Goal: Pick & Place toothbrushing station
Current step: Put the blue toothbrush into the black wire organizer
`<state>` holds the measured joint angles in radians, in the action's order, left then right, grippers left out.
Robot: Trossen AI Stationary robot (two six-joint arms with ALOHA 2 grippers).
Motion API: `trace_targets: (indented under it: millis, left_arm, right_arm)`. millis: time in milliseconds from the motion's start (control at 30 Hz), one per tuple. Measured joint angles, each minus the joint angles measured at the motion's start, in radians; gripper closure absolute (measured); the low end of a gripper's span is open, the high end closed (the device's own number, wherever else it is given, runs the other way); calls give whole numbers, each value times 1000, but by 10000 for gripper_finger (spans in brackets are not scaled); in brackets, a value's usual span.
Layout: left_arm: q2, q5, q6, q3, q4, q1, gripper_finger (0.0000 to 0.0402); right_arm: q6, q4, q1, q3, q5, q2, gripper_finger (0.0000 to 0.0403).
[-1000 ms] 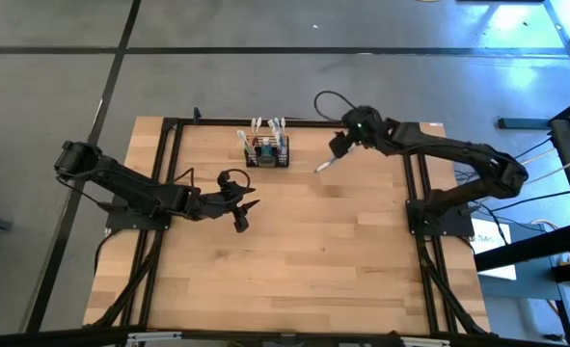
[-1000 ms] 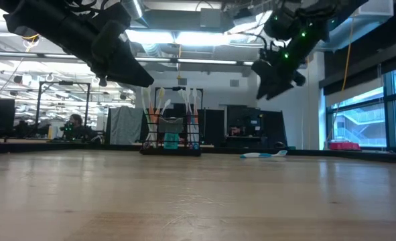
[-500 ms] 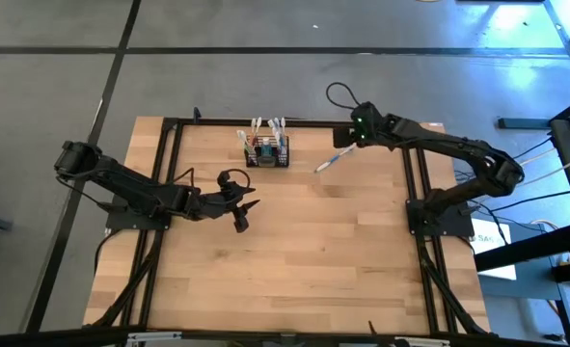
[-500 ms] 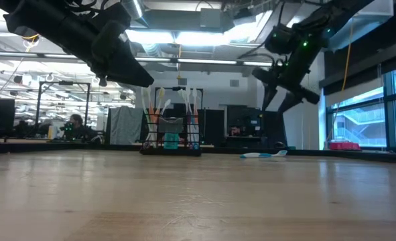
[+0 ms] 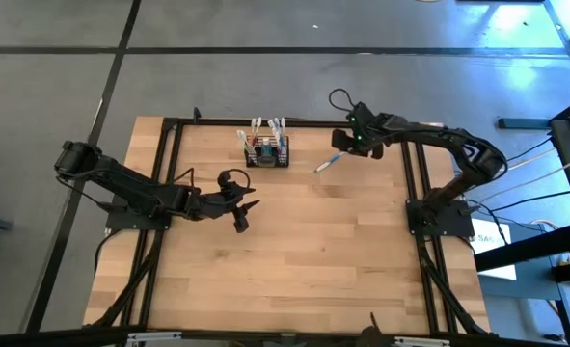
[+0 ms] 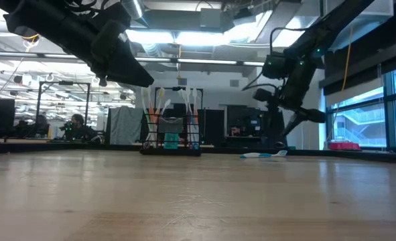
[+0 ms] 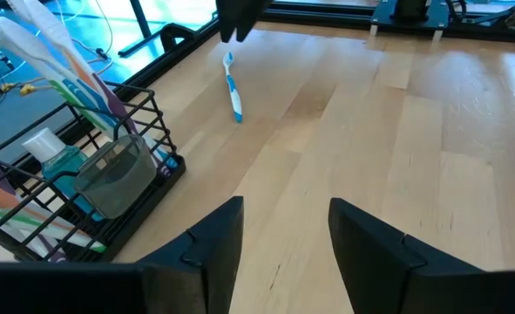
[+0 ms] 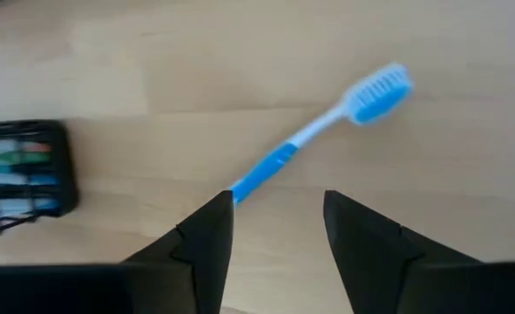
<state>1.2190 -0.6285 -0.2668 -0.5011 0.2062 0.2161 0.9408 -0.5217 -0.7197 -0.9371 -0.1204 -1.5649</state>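
Note:
The toothbrushing station point(image 5: 267, 151), a small black wire basket, stands on the table near its far edge. It holds several toothbrushes upright and a small teal tube point(image 7: 55, 157). A blue and white toothbrush point(image 8: 318, 131) lies flat on the wood to the basket's right, also seen in the high view point(image 5: 325, 163). My right gripper point(image 8: 274, 227) hangs open just above that toothbrush, pointing steeply down and touching nothing. My left gripper point(image 7: 283, 235) is open in the air near the table's middle, in front of the basket.
Bare wood point(image 5: 304, 251) fills the near half of the table. Black frame rails point(image 5: 415, 183) run along the table's left, right and far sides. People sit at desks in the room beyond the table point(image 6: 74, 124).
My right gripper has come down from high above the table toward the loose toothbrush and has rolled about its own axis, now pointing more steeply down. The toothbrush and the basket have stayed where they were.

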Motion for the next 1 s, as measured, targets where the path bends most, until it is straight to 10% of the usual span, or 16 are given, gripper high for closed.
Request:
trace_targets:
  millis: [1000]
  left_arm:
    - [0,-5,0,0,0,0,235]
  right_arm:
    - [258,-21,3,0,117,-10,229]
